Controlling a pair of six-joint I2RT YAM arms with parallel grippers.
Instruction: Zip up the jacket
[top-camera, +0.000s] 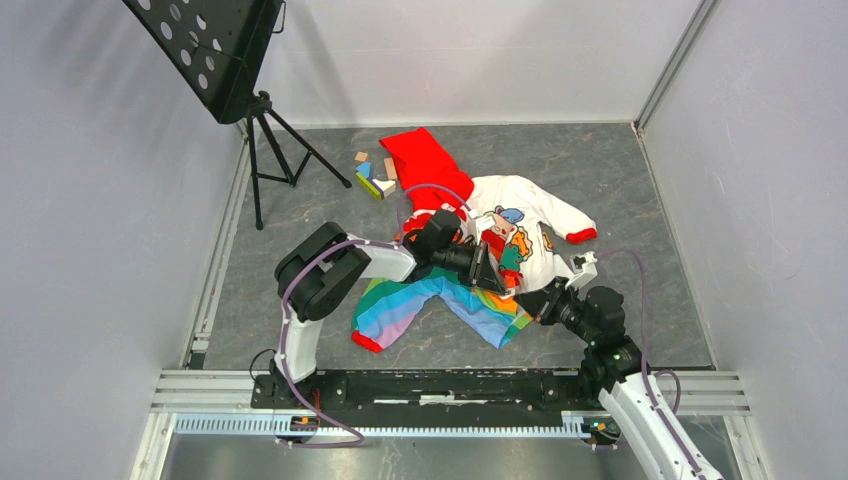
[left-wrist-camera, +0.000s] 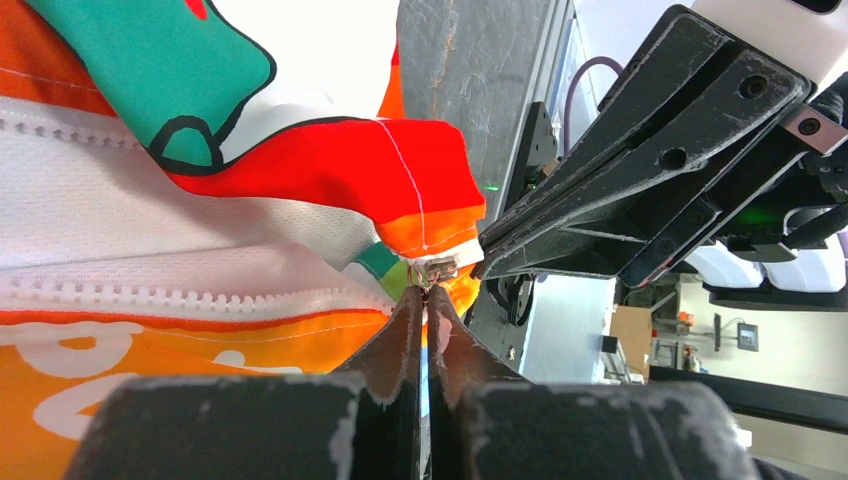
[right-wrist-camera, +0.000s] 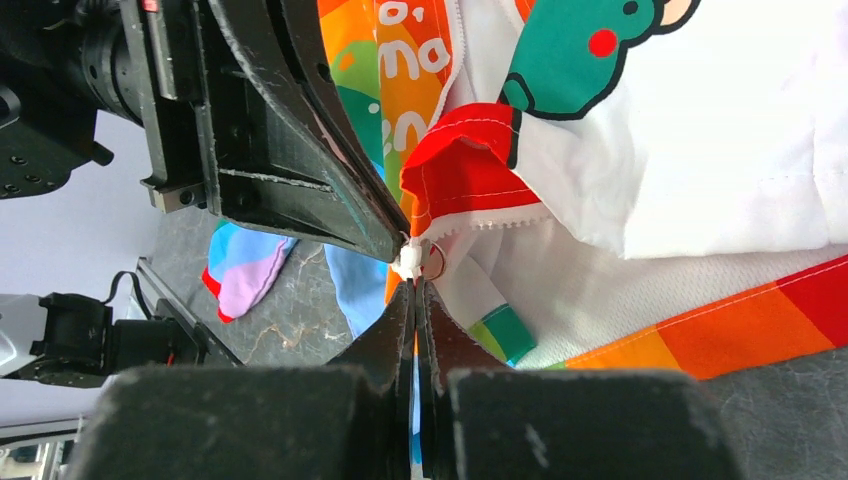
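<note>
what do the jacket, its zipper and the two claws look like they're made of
Jacket: soft matte printed cloth, judging by folds and stitched seams; the white inside looks like mesh. Zipper: white teeth, probably moulded plastic. Left claw and right claw: hard black material, plastic or coated metal, matte, edges scuffed pale.
</note>
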